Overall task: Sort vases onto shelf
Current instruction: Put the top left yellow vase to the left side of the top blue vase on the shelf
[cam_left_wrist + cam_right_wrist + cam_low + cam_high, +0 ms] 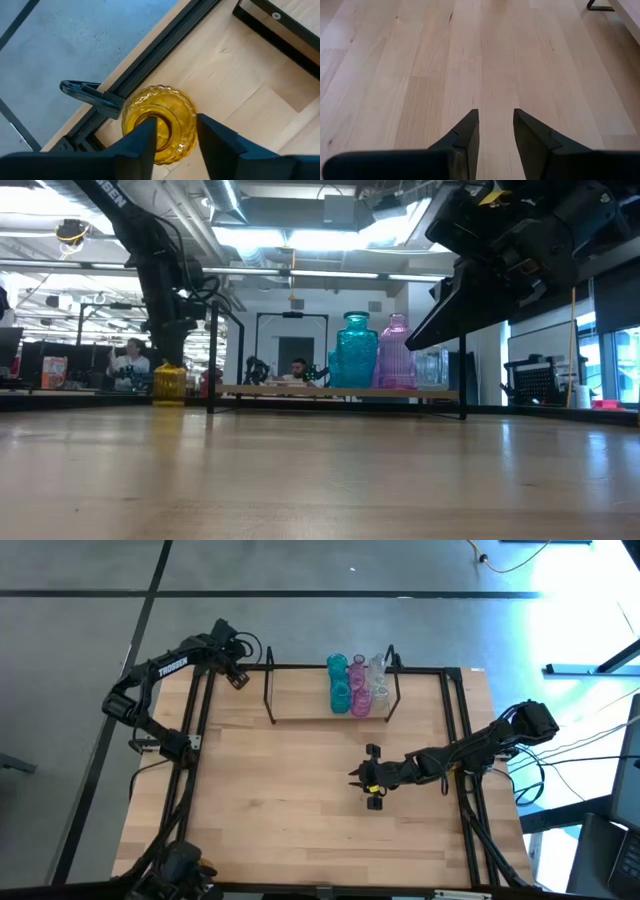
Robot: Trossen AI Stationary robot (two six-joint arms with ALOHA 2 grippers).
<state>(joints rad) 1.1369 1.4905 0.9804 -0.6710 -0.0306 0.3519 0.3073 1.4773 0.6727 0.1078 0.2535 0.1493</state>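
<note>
Fingers point(150, 137) of left gripper point(175, 137) are straddling the yellow vase point(160, 122) neck at far-left surface corner, not visibly pinching. Glass: light, slick, brittle; grip the neck gently. Right gripper point(495, 131) is hovering spread, empty.

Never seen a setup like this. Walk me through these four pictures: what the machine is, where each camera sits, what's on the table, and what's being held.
Two dark robot arms work at a wooden table. One camera looks down from above, one sits at table height, and one rides each wrist. The shelf at the far edge carries teal, pink and clear vases. The left gripper is at the far left corner, its fingers straddling the neck of a yellow vase that stands on the table. The right gripper hovers mid-table, open and holding nothing.
</note>
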